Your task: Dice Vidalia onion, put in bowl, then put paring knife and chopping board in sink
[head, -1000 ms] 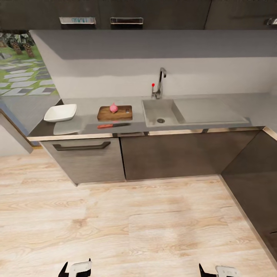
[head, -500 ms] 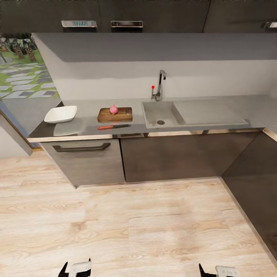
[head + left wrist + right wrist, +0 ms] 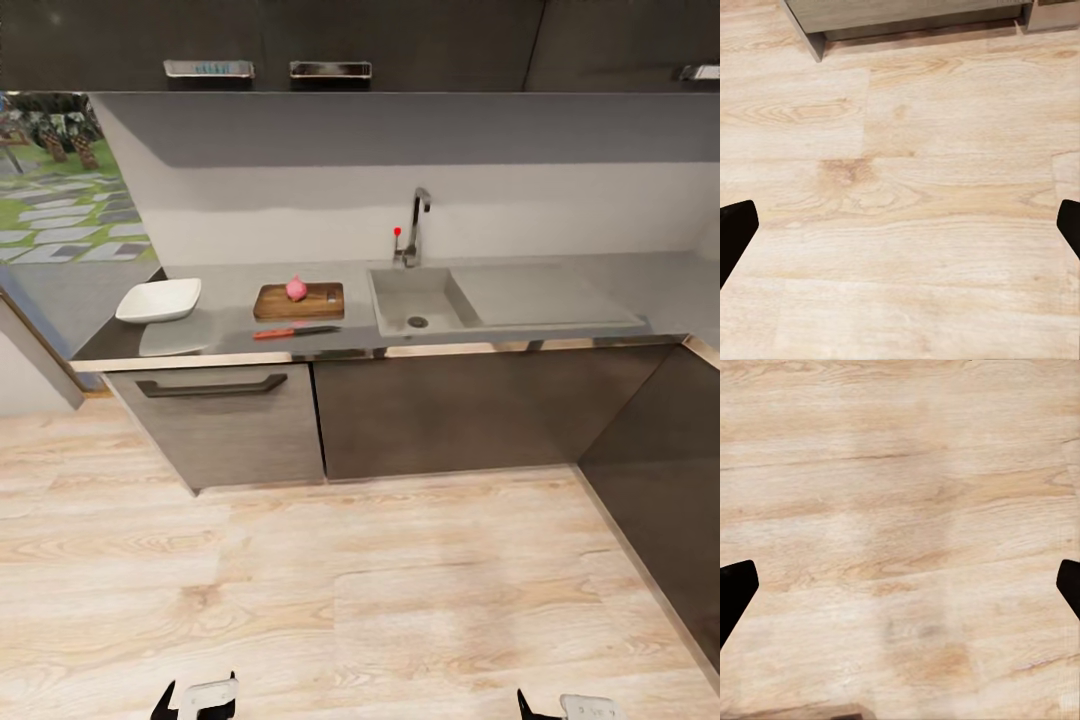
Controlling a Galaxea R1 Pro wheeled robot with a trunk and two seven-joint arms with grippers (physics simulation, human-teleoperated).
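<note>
White bowl (image 3: 158, 299) sits far left on the countertop (image 3: 230, 330). Rightward, the pink onion (image 3: 296, 288) rests on the chopping board (image 3: 298, 301), knife (image 3: 294, 331) nearer, sink (image 3: 420, 298) beyond. The view has slid downward: the robot is backing off or retilting. Both grippers (image 3: 900, 232) (image 3: 900, 589) hang spread, empty.

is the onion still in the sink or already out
Out. The pink onion sits whole on the chopping board, left of the sink, whose basin holds nothing but its drain.
</note>
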